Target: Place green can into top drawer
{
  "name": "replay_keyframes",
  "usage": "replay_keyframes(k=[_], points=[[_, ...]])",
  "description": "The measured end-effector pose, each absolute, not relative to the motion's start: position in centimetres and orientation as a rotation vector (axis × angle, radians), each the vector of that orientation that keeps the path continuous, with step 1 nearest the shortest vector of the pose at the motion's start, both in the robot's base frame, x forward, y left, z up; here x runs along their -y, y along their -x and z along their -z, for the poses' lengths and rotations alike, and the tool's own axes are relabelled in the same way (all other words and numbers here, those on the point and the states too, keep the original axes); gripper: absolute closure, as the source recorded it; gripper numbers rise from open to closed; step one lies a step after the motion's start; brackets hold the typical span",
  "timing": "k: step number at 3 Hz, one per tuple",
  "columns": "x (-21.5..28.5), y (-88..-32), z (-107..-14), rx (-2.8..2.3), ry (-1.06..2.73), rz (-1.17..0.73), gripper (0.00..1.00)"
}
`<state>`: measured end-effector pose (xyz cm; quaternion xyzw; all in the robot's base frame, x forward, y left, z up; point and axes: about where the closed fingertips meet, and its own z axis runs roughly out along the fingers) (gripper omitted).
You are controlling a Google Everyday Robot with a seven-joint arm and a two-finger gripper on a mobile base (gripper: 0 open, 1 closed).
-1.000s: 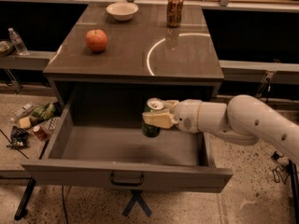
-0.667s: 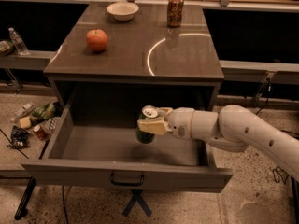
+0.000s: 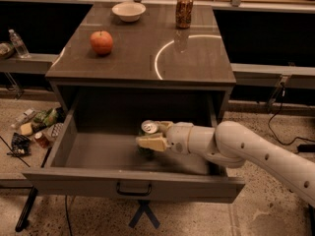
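Small dark green can in the wide grey-brown top drawer
It is being let go upright by the white gripper, low inside (so it can be stood down).

The pale gripper, inside the open grey-brown top drawer and letting go of the dark green drink can, has matt cream fingers that look like plastic; the can's silver metal top gleams. The white arm has a smooth satin shell. The drawer's panels look matt, its dark pull handle faintly shiny. The dark brown table top is polished and mirrors a ring of light. The red apple is glossy, the white bowl smooth.
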<state>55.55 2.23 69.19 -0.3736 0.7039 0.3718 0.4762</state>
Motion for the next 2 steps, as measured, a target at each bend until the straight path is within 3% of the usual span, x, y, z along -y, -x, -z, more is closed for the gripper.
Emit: replay_keyframes(k=[1,2], points=[[-2.8,-55.7,-68.3,-1.715,0.924,-0.864,0.0],[-0.1,-56.7,-70.3,-1.738,0.899,-0.783,0.0]])
